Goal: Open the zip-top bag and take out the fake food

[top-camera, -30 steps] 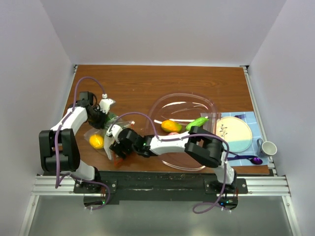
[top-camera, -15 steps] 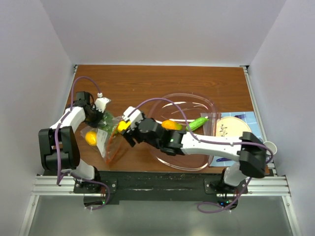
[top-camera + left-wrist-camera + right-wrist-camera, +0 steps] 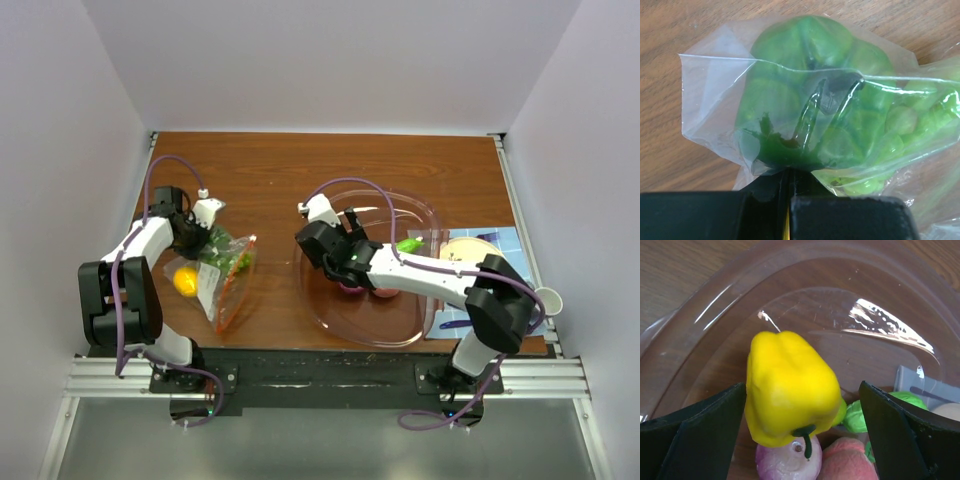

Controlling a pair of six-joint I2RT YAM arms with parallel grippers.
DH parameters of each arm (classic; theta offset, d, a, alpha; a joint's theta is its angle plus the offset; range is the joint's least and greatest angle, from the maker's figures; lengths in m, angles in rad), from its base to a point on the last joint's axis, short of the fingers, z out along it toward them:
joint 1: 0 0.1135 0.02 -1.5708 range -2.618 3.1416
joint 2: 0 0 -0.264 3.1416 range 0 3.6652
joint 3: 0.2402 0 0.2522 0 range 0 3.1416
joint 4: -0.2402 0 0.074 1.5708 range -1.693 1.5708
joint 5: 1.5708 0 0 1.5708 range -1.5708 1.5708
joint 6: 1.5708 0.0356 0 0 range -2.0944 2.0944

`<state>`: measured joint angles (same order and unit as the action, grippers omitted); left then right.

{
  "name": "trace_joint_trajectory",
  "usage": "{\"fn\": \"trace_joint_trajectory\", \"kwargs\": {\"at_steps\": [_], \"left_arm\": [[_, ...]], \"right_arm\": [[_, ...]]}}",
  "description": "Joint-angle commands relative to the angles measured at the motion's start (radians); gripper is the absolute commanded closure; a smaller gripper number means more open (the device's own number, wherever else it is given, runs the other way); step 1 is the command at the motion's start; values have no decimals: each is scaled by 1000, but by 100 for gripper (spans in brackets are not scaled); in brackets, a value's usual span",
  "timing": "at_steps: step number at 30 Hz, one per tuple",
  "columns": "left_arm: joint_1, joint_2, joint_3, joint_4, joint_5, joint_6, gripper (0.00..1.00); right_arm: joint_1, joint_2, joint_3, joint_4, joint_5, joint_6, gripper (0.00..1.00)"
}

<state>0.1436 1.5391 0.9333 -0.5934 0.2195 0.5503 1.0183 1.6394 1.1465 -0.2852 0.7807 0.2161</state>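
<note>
The zip-top bag lies on the table at the left, its red-orange zip strip toward the bowl. My left gripper is shut on the bag's far end, pinching clear plastic. Fake food shows through it: a green pepper, more green pieces and a yellow piece. My right gripper hangs open over the clear bowl. A yellow pepper sits between its fingers, against the left one and apart from the right. Below lie a purple onion and a pink fruit.
The bowl also holds green pieces. Right of it a round plate rests on a blue mat, with a purple spoon and a small mug near the table's right edge.
The right gripper has swung from the bag's mouth rightward over the bowl, carrying the yellow pepper, and its jaws have spread wider. The left gripper still pinches the bag.
</note>
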Motion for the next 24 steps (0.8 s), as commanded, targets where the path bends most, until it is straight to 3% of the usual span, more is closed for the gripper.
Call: {"fn": "trace_joint_trajectory", "kwargs": {"at_steps": [1, 8, 11, 12, 14, 15, 17, 20, 24], "left_arm": [[4, -20, 24, -34, 38, -4, 100], [2, -16, 18, -28, 43, -4, 100], [2, -11, 12, -22, 40, 0, 100], [2, -10, 10, -20, 38, 0, 100], [2, -5, 12, -19, 38, 0, 100], [4, -7, 10, -19, 38, 0, 100], [2, -11, 9, -17, 37, 5, 100], [4, -17, 4, -14, 37, 11, 100], [4, -17, 2, -14, 41, 13, 100]], "right_arm": [[32, -32, 117, 33, 36, -13, 1], [248, 103, 297, 106, -50, -142, 1], [324, 192, 337, 147, -130, -156, 21], [333, 212, 347, 150, -164, -149, 31], [339, 281, 380, 138, -236, -111, 41], [339, 301, 383, 138, -250, -106, 52], [342, 329, 374, 168, -259, -101, 60], [341, 352, 375, 190, -262, -107, 60], [341, 379, 398, 208, -261, -133, 49]]}}
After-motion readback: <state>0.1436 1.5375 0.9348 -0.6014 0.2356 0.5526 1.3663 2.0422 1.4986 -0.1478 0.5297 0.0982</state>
